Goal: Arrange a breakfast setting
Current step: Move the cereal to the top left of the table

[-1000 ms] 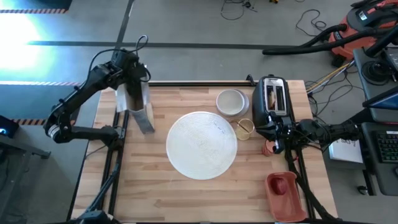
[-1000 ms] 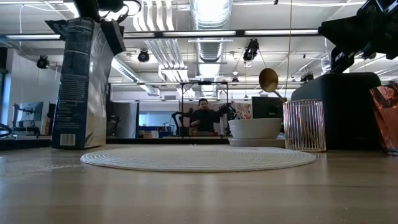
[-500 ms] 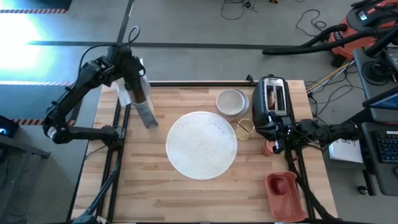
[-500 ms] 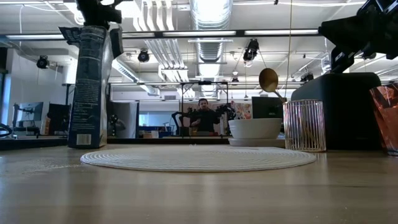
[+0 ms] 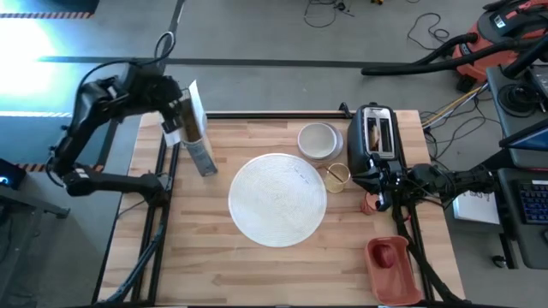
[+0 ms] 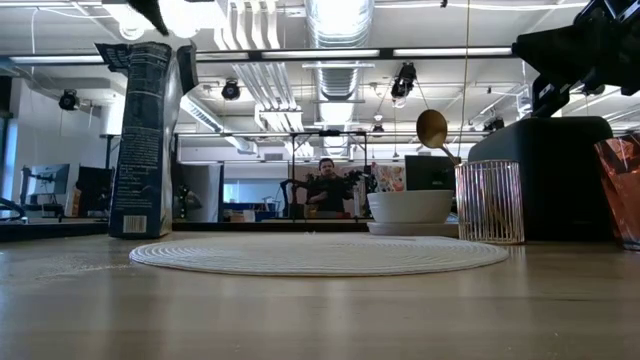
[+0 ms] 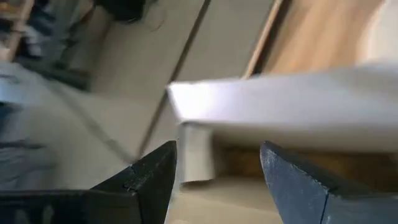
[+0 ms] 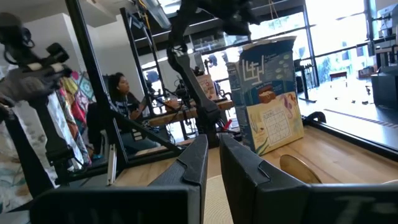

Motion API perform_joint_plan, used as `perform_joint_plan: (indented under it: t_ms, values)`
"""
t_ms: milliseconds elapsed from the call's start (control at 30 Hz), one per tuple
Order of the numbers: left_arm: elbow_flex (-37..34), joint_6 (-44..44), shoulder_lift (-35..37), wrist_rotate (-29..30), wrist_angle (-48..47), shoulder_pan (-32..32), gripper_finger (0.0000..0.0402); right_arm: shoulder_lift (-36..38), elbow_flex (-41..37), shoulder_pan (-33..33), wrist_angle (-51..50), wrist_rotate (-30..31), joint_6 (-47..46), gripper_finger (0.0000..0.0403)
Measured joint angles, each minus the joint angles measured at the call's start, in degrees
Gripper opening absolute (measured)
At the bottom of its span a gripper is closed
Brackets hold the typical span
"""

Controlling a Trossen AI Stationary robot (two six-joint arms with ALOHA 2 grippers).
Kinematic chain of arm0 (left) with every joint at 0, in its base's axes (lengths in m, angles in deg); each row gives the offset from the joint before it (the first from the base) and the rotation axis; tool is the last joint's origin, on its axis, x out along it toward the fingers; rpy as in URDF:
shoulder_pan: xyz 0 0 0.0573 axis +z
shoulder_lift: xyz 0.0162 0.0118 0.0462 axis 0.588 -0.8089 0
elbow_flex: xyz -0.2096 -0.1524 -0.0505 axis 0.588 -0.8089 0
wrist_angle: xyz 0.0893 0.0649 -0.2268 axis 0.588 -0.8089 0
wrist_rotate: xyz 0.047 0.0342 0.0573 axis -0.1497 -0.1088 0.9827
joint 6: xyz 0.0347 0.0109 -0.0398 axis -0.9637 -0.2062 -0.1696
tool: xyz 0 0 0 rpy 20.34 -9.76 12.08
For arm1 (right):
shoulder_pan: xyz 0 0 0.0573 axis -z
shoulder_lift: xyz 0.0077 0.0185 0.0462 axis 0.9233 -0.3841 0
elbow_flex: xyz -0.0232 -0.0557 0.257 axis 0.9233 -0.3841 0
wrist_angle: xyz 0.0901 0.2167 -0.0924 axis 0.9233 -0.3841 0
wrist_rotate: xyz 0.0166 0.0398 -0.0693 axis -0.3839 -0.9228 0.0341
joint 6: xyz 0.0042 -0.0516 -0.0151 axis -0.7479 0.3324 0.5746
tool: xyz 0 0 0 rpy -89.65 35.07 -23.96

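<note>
A tall printed cereal box [image 5: 197,137] stands upright on its bottom at the table's far left, also in the low view [image 6: 145,140]. My left gripper [image 5: 175,111] hovers open just left of and above the box's top [image 7: 286,112], touching nothing. The large white placemat [image 5: 276,198] lies mid-table. Right of it are the white bowl [image 5: 318,141], a clear glass [image 6: 489,203] with the gold spoon [image 6: 433,130] standing in it, and a small red cup [image 5: 370,204]. My right gripper [image 5: 381,192] rests shut at the table's right, by the toaster.
A black toaster [image 5: 374,137] with a brown toast slice in its slot stands at the far right. A red tray [image 5: 392,269] holding a small red fruit [image 5: 387,254] lies at the near right corner. Bare wood shows along the near edge and left of the placemat.
My left gripper has turned the box about, so that its narrow side faces the near edge, and set it upright at the far left. It has then let go and risen. The box stays standing.
</note>
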Motion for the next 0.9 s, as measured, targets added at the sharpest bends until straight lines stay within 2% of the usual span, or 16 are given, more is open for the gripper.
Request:
perform_joint_plan:
  t_ms: [100,200,333,400,533,700,800,900]
  values:
    - [3.19,11.34,0.13,-5.54,-4.35,-4.36,0.0216,0.01,0.00,-0.01,0.00,0.00,0.00,0.0034]
    - [3.20,24.16,0.89,-9.61,-7.56,-9.86,0.0216,0.00,0.00,0.00,0.00,0.00,0.00,0.0034]
    - [-0.94,39.39,2.11,-9.03,-9.09,-21.75,0.0216,0.02,-0.02,0.00,0.00,0.00,0.00,0.0034]
    - [-3.88,46.30,2.43,-5.73,-8.45,-29.69,0.0216,0.02,0.00,0.00,0.00,0.00,0.00,0.0034]
    - [-9.84,63.41,1.61,5.04,-5.94,-47.21,0.0216,0.01,-0.01,0.00,0.00,0.00,0.00,0.0034]
    - [-15.36,91.30,-2.96,19.66,-4.83,-66.37,0.0216,0.00,0.00,-0.02,0.00,0.00,0.00,0.0034]
    - [-18.10,104.67,-7.24,26.81,-7.64,-74.11,0.0216,0.00,0.00,0.00,0.00,0.00,0.00,0.0034]
    - [-20.50,118.57,-11.96,29.07,-11.40,-77.67,0.0216,0.01,-0.01,-0.01,0.01,0.00,0.00,0.0034]
